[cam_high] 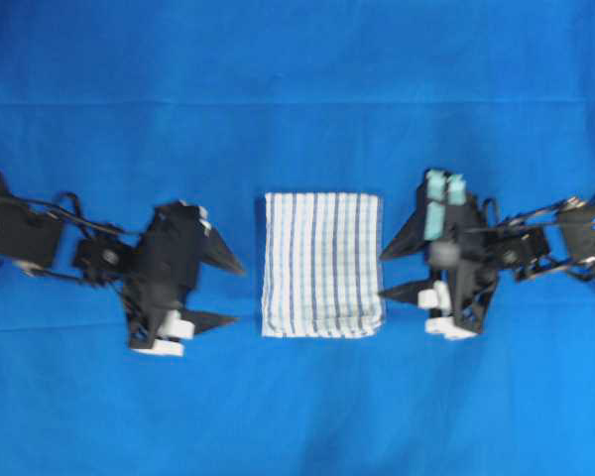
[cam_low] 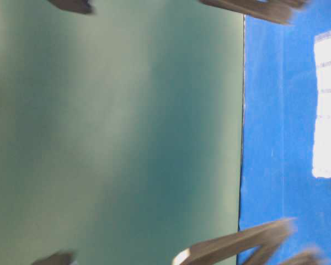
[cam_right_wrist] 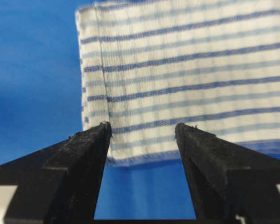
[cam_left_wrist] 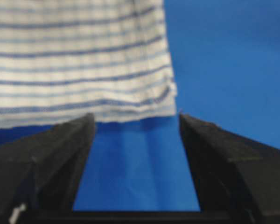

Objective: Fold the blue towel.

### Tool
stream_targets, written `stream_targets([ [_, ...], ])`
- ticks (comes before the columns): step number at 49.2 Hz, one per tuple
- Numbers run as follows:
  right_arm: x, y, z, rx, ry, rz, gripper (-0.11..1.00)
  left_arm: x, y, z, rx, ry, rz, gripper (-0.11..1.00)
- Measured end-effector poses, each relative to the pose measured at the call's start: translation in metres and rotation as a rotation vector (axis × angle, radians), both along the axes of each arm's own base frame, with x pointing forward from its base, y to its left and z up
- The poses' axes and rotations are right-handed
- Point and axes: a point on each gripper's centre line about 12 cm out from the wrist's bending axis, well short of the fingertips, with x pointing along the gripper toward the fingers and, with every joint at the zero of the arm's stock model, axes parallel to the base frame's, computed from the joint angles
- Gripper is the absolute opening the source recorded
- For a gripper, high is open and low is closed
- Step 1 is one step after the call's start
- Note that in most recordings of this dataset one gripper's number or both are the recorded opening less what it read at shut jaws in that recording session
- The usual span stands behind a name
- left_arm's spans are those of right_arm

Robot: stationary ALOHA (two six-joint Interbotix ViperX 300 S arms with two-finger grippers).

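Table covering [cam_high: 297, 59]: plain blue, lay flat.
Blue towel [cam_high: 322, 265]: lay centred between the arms, folded compact; judged light, soft, limp; best pinched at a hemmed corner.
Left gripper [cam_high: 233, 295]: jaws apart, empty, beside the towel.
Right gripper [cam_high: 389, 272]: jaws apart, empty, at its edge.

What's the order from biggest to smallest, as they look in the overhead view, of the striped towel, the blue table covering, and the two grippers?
1. Blue table covering, filling nearly the whole view.
2. Striped towel, folded between the arms.
3. Left gripper and right gripper: both open, alike in size, too close to rank.
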Motion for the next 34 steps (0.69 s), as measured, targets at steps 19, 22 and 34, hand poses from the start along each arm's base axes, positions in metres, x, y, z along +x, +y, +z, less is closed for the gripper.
stream_targets([
  [19, -0.062, -0.016, 0.068, -0.094, -0.241, 0.027, 0.62, -0.062, 0.027, 0.049, 0.015, -0.187, 0.033, 0.66],
  [22, -0.073, -0.019, 0.074, -0.105, -0.279, 0.029, 0.62, -0.074, 0.031, 0.054, 0.015, -0.222, 0.041, 0.66],
  [34, -0.117, -0.030, 0.076, -0.127, -0.363, 0.003, 0.62, -0.132, 0.048, 0.075, 0.011, -0.389, 0.088, 0.66],
])
